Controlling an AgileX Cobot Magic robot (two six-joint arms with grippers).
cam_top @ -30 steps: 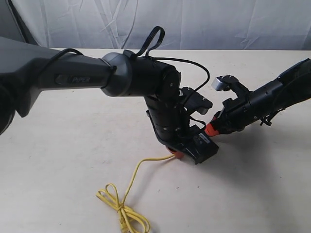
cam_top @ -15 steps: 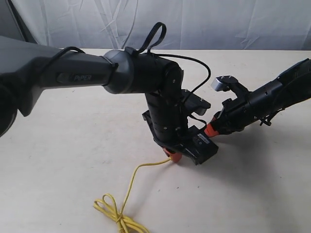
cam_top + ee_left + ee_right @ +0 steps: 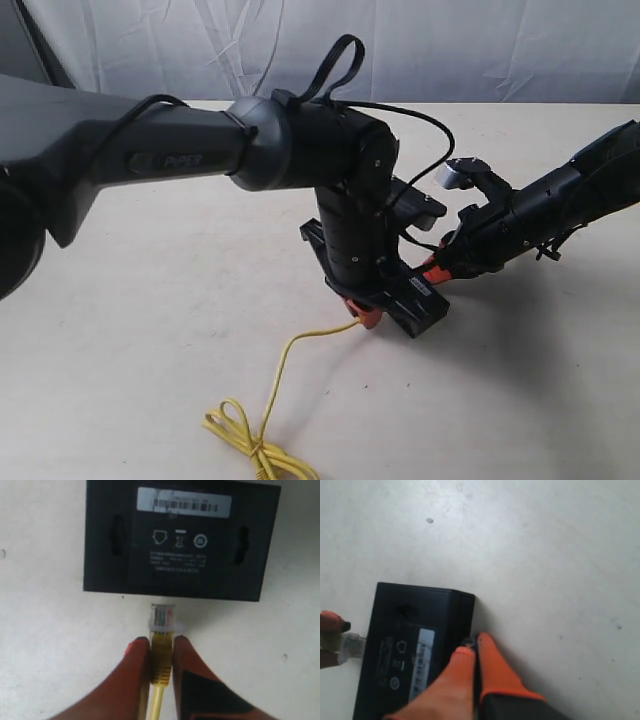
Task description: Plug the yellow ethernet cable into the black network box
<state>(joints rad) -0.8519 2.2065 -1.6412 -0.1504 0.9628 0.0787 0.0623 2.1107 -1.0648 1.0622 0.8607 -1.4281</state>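
Your left pincer (image 3: 159,641) is pinching the yellow ethernet cable (image 3: 161,666) just behind its clear plug (image 3: 163,617), with an orange finger pressed on each side of the yellow boot. The plug points straight at the long side of the black network box (image 3: 180,540) and its tip sits right at that face, not seated inside. The box lies flat on the table (image 3: 150,330), with its white label strip (image 3: 184,502) facing up. In the exterior view you find the box (image 3: 425,305) right of centre, under the left pincer (image 3: 365,315). From there the cable (image 3: 277,372) trails down and left across the table to a knotted loop (image 3: 240,430) near the bottom edge of the frame. Your right pincer (image 3: 474,644) comes in from the right, its two orange fingers pressed together with only a dark sliver between them. Its tips rest against the side of the box (image 3: 395,645) opposite the plug (image 3: 351,645).
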